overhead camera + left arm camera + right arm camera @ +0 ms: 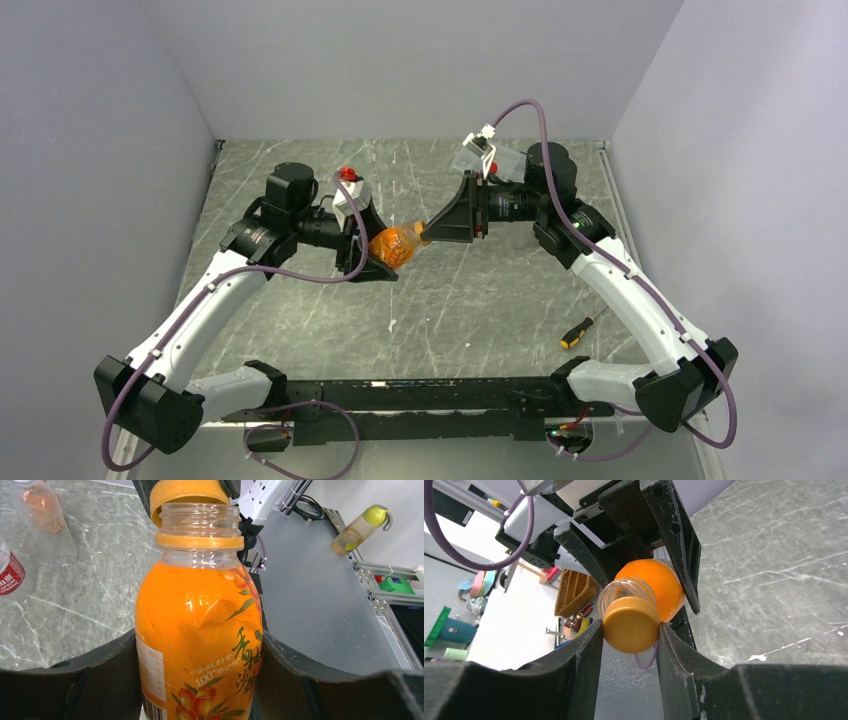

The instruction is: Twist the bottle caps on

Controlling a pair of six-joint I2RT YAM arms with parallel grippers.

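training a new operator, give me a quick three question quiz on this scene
1. True or false: the cap is fully screwed onto the bottle.
2. Which gripper holds the bottle? A) left B) right
3. What tool lies on the table?
Key: 1 false, the neck threads are bare; 2 A, the left gripper; 3 the screwdriver.

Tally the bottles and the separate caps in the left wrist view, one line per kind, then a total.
Bottles: 4 (orange bottle, clear bottle, red-labelled bottle, yellow-lidded bottle beyond the table)
Separate caps: 1 (orange cap)
Total: 5
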